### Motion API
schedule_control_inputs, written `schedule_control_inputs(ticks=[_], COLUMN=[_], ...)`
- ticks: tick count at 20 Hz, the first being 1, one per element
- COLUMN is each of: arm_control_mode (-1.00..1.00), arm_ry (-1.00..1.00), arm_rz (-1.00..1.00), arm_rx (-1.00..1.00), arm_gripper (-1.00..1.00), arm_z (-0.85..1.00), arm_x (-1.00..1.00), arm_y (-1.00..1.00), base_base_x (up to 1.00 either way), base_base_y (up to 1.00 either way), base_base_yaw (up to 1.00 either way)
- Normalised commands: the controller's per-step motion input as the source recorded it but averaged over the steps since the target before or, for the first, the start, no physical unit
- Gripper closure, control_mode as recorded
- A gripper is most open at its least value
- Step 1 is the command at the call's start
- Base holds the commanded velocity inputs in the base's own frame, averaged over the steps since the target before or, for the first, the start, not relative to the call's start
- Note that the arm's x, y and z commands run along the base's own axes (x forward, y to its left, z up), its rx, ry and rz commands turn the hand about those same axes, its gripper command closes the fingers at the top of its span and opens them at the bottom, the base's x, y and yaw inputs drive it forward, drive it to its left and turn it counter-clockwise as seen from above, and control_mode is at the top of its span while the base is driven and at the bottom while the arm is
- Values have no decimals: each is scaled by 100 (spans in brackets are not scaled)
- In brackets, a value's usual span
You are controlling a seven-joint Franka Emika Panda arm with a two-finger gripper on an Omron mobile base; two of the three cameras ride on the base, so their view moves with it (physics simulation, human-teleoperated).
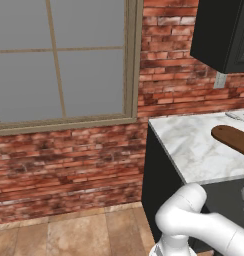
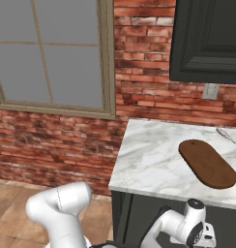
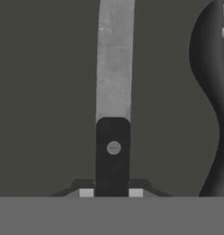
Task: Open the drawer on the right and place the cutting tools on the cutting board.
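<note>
A knife (image 3: 113, 114) with a dark handle and a silver-grey blade runs up the middle of the hand view, handle at the bottom centre with a pale rivet in it, blade reaching to the top edge; it lies flat on a dark grey surface. At the right edge of that view a second dark curved handle (image 3: 215, 92) shows, with two pale rivets at the upper right. The cutting board (image 2: 207, 162) is a thin reddish-brown wooden slab with rounded ends, lying flat on the marble countertop at the right of the right base view, angled from upper left to lower right. In the left base view its rounded end (image 1: 233, 138) shows at the right edge.
</note>
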Motion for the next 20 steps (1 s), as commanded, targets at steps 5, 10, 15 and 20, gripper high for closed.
schedule_control_inputs(ticks=[5, 10, 15, 20], arm_control_mode=[-100, -100, -100, -100], arm_ry=[0, 0, 0, 0], arm_rz=[2, 2, 0, 0], arm_rx=[0, 0, 0, 0], arm_gripper=[100, 100, 100, 100], arm_z=[18, 38, 48, 56], arm_x=[-6, -1, -11, -17], arm_y=[0, 0, 0, 0], base_base_x=[0, 0, 0, 0], base_base_y=[0, 0, 0, 0], base_base_yaw=[0, 0, 0, 0])
